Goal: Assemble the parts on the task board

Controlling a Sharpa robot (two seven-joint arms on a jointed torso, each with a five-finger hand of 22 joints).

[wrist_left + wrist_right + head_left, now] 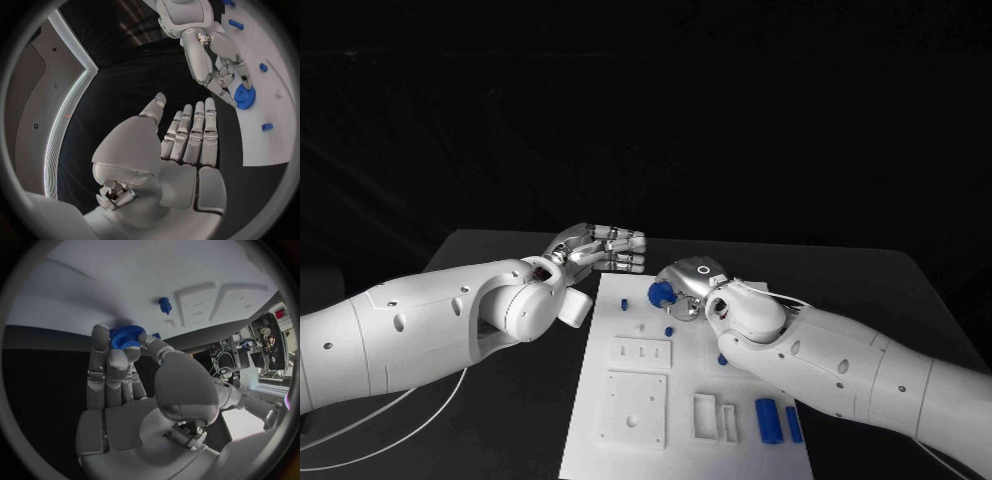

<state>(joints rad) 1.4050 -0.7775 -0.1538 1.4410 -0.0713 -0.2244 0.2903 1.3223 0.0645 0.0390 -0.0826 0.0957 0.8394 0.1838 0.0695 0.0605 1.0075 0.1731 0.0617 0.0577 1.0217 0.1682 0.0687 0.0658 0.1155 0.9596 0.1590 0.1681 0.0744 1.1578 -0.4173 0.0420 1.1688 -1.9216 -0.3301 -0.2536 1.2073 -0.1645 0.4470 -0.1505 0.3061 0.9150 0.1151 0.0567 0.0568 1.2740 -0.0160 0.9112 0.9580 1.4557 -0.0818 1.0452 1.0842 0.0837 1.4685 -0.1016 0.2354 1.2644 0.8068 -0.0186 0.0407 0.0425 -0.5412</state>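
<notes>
**Blue gear pinched over the board's far end**

Blue and toothed, the gear [127, 336] sits pinched in the right hand [687, 285], fingertips [100, 335] closed round it, just above the white board [632, 440]. More blue parts [767, 417] lie on the board nearer the robot. Beside it, the left hand [187, 137] hangs flat and empty, fingers straight and close together.

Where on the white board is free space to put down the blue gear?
The white task board is bare along its near edge, below the square recessed plate. Its far end is crowded: the right hand holding the blue gear, and small blue pegs.
</notes>
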